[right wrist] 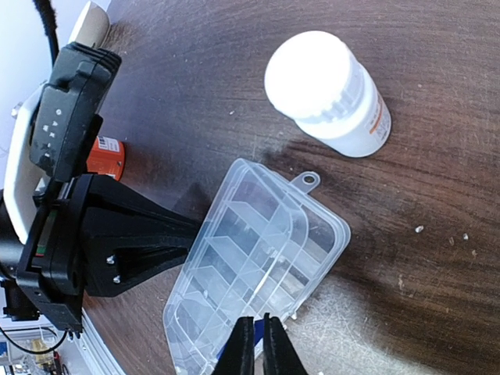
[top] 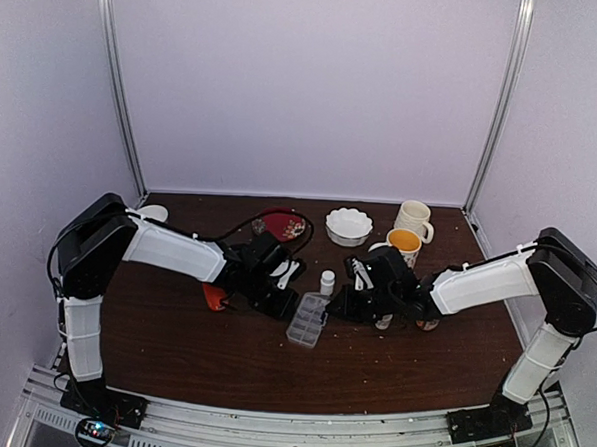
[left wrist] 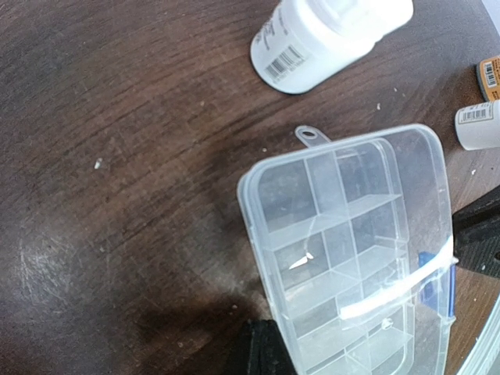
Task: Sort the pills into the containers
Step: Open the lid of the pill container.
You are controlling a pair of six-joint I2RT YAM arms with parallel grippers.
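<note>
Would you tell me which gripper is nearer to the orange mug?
Right. The right gripper sits just left of the orange mug and closer to the bases, at the pill box; the left gripper is across that box, farther left.

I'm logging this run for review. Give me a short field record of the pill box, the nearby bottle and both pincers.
pill box: clear, flat on the table
white bottle: upright, beside the box, not touching
left pincer: shut, tips at the box's long edge
right pincer: nearly closed at the opposite long edge
</note>
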